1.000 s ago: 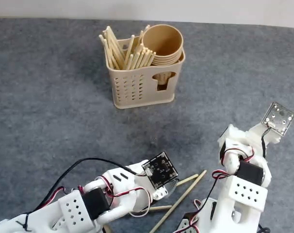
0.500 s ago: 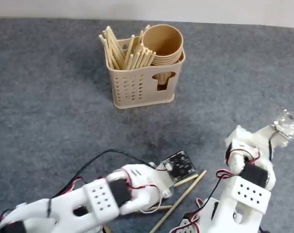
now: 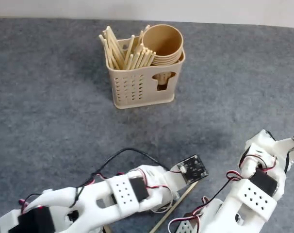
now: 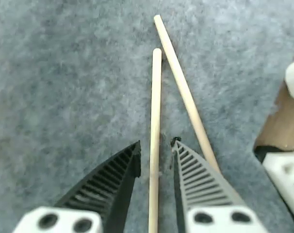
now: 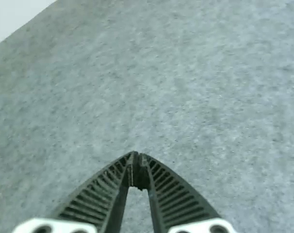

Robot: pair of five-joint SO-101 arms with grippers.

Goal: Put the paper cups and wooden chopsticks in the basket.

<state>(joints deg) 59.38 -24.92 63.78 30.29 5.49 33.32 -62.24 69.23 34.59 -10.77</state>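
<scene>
Two loose wooden chopsticks lie side by side on the grey mat. My left gripper [image 4: 155, 148] is open low over them, with one chopstick [image 4: 155, 111] running between its fingers and the other chopstick [image 4: 186, 92] just outside the grey finger [image 4: 186, 165]. From above, one loose chopstick [image 3: 178, 203] shows beside the left arm [image 3: 122, 194] at the table's front. The beige basket [image 3: 137, 87] at the back holds several chopsticks [image 3: 122, 51] and stacked paper cups [image 3: 162, 44]. My right gripper [image 5: 136, 160] is shut on nothing above bare mat.
The right arm [image 3: 256, 194] stands at the front right corner, close to the loose chopsticks. Its white base [image 4: 287, 170] and a strip of brown surface [image 4: 283, 126] show beside the left gripper. Grey mat [image 3: 64, 126] spreads between arms and basket.
The left arm has turned and lowered its gripper over the loose chopsticks. The right arm's wrist has swung away toward the right edge of the table.
</scene>
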